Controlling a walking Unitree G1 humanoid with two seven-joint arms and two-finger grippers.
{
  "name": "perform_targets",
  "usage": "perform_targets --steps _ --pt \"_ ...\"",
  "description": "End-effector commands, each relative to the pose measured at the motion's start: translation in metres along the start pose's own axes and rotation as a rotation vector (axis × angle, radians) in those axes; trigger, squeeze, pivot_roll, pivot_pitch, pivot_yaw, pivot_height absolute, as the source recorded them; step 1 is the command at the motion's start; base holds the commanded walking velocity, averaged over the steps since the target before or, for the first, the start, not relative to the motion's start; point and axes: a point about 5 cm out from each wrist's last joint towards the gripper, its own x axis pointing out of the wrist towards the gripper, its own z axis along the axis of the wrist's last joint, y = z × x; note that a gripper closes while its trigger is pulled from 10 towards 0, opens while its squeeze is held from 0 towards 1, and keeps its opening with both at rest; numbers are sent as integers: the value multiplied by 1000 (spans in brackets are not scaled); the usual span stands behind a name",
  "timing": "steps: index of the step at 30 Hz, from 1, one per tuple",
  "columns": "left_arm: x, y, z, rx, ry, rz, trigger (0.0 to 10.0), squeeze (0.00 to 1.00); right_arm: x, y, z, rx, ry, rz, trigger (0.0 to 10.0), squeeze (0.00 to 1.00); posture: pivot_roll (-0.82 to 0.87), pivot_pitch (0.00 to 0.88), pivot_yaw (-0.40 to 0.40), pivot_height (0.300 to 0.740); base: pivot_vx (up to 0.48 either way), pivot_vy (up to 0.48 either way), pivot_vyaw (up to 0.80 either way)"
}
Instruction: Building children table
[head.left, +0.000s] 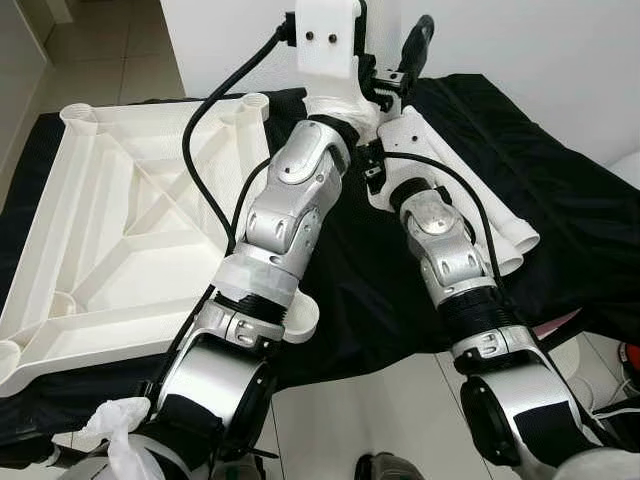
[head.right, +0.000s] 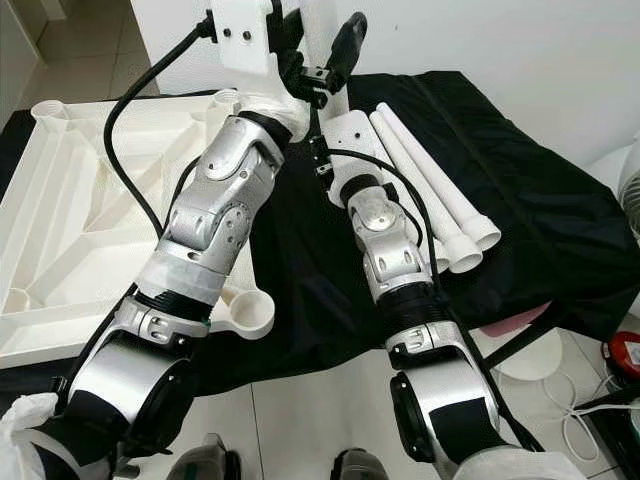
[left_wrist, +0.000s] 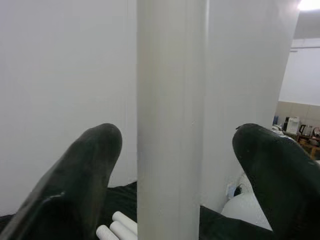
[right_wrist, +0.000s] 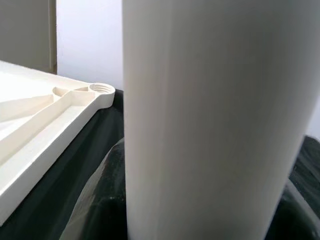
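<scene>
A white table leg (left_wrist: 172, 125) stands upright between the fingers of my left gripper (left_wrist: 178, 134), which is open, with a gap on each side. My right gripper (head.right: 335, 62) is raised beside the left one at the far side of the table and is shut on the same leg (right_wrist: 210, 125). The white tabletop (head.left: 120, 230) lies upside down on the black cloth (head.left: 560, 200) to my left, its ribs and round corner sockets (right_wrist: 102, 90) facing up. Three more white legs (head.right: 440, 200) lie side by side on the cloth to my right.
A white wall (head.right: 520, 40) rises just behind the cloth-covered surface. Its near edge ends above a tiled floor (head.right: 320, 420). White cables (head.right: 585, 420) and a red object (head.right: 625, 355) lie on the floor at the right. A black cable (head.left: 200, 130) loops over the tabletop.
</scene>
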Motion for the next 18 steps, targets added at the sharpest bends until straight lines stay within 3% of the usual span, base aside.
perform_targets --steps 1,3,10,14,18 --pt "-3 -7 -5 -30 13 -50 10000 0 -4 -2 -4 52 11 -31 10000 0 10 0 -11 740 0 0 0" --pt "-7 1 -6 -39 31 -25 10000 0 -10 -5 -7 111 7 -71 10000 0 9 0 -10 740 0 0 0" --pt "-17 19 -10 -5 85 7 10000 0 -18 -20 -6 153 -44 -162 10000 0 10 0 -9 740 0 0 0" --pt "-33 36 -23 61 188 36 10000 0 -28 -35 -2 170 -98 -205 10000 0 11 0 -10 740 0 0 0" --pt "-46 38 -34 103 282 13 10000 0 -34 -41 -3 160 -100 -216 10000 0 7 0 -7 740 0 0 0"
